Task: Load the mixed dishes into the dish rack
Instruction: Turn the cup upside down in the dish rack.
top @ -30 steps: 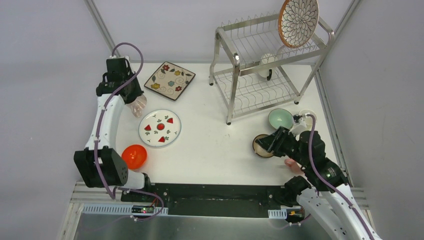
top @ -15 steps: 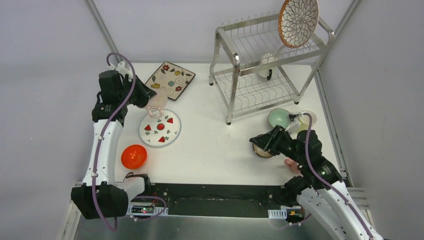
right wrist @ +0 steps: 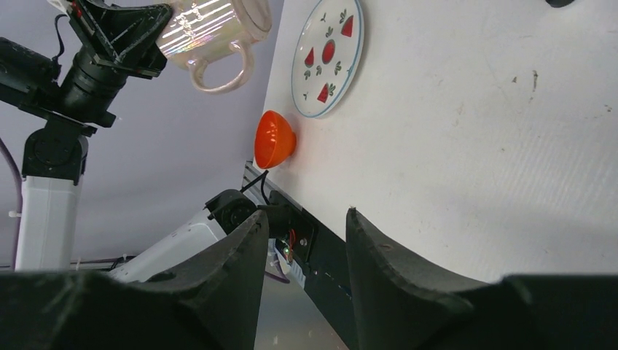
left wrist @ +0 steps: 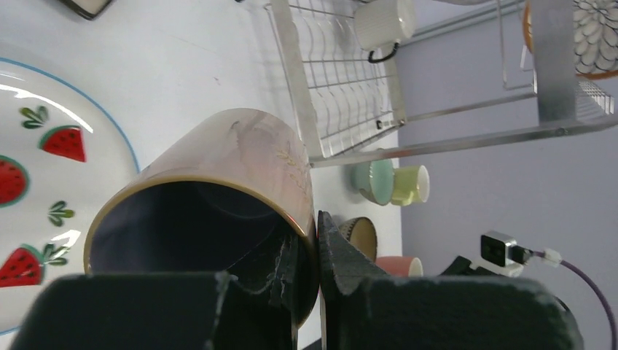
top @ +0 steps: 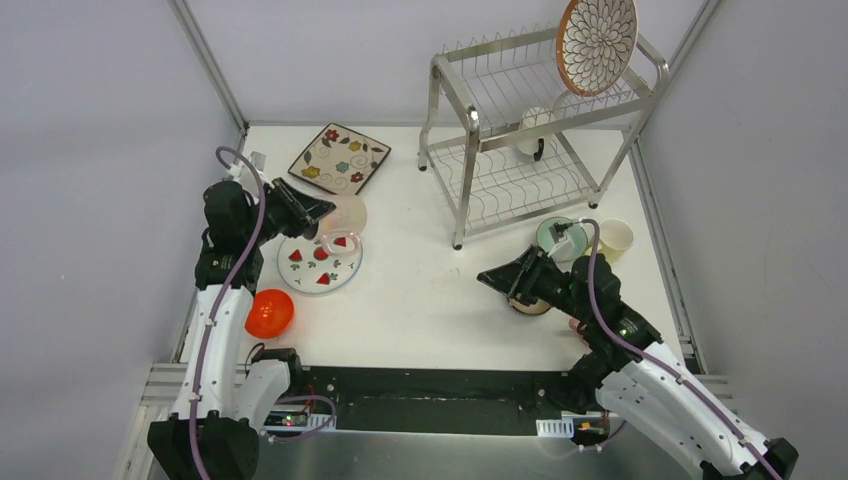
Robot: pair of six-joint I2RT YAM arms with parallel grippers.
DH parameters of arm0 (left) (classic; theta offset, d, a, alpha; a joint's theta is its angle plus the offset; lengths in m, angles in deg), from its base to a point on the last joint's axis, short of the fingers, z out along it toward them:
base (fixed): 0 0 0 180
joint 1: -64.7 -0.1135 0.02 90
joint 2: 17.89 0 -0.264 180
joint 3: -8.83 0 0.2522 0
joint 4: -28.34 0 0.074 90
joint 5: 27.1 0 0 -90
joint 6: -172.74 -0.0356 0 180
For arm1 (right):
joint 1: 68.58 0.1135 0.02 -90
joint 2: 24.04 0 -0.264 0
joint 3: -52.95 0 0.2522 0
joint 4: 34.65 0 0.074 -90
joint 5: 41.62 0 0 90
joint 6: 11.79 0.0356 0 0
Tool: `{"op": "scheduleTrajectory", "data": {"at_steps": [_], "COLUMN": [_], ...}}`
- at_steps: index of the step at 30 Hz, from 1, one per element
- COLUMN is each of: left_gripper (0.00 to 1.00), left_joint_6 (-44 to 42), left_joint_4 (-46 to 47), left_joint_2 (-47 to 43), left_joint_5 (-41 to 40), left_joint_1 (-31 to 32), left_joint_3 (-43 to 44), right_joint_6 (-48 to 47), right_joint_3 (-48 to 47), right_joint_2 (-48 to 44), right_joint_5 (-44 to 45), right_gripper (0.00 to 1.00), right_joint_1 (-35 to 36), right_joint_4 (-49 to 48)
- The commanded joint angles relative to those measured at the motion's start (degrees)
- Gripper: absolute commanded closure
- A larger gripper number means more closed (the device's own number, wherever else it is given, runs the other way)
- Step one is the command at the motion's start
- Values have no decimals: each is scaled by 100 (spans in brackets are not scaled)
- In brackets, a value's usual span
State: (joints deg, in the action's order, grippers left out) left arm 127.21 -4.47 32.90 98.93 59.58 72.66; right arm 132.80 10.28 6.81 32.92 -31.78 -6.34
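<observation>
The bench is a matte white slab. At its far right stands the rack, two tiers of shiny metal tube with slotted wire shelves. The petal plate, round and brown-rimmed, stands on edge at the right end of the top tier. A ribbed white cup with a dark handle lies on the lower tier.

The square plate, cream with glossy flowers and curls, lies flat at the bench's far left. Nearer lies the white plate, round, with a thin blue rim and painted watermelon slices. A glossy orange bowl sits by the left edge.

Just in front of the rack are the smooth mint bowl and, right beside it, the pale cup. The brown bowl is partly hidden under the right jaws. A pink cup sits close to it.

The left jaws pinch the thin wall of the glass mug at its rim, one finger inside and one outside. The mug is iridescent, with a loop handle. It hangs tilted on its side above the white plate's far edge, clear of it.

The right jaws stand half spread, with nothing between them, above the bench by the brown bowl
</observation>
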Motion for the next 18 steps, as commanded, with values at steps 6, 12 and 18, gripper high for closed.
{"op": "scheduleTrajectory", "data": {"at_steps": [6, 12, 18], "left_gripper": [100, 100, 100], "left_joint_6": [1125, 1670, 2507], "left_joint_4": [1523, 1969, 3032], "left_joint_2": [-604, -713, -725], "left_joint_5": [615, 620, 640], "left_joint_1": [449, 496, 495], "left_joint_3": [-292, -650, -1208], "right_joint_6": [210, 167, 173], "right_joint_3": [-79, -153, -490], "right_joint_2": [746, 1602, 2435], "right_joint_5": [772, 1320, 1647], "right_gripper": [54, 53, 51], "right_joint_1": [929, 1516, 2027], "right_joint_4": [-1510, -2445, -3063]}}
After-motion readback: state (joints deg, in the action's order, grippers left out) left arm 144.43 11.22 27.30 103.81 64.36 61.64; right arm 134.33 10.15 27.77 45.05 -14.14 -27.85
